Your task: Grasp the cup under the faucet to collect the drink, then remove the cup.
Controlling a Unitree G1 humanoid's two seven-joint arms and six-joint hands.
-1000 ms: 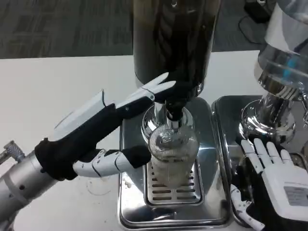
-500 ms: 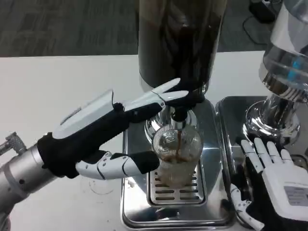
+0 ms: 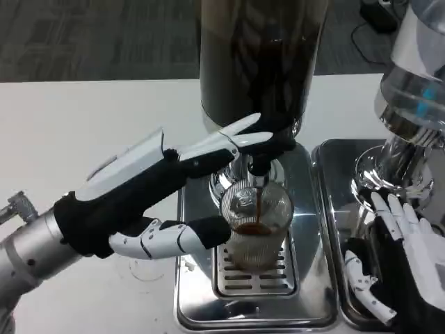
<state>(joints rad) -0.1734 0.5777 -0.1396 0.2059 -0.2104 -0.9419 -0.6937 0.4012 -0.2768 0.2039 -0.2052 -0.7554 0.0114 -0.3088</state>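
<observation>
Cup: the clear cup stands on the drip tray under the faucet, part-filled with a dark stream running in.
Left hand: the left hand works the faucet from its left, upper fingers reaching the faucet lever.
Right hand: the right hand moves with fingers apart, holding nothing.
Step done well: hold the lever steady until full.
Room: the bare counter lies left; the second dispenser crowds the right.

Dark brown drink fills a clear cup (ribbed) on a shiny silver tray.
</observation>
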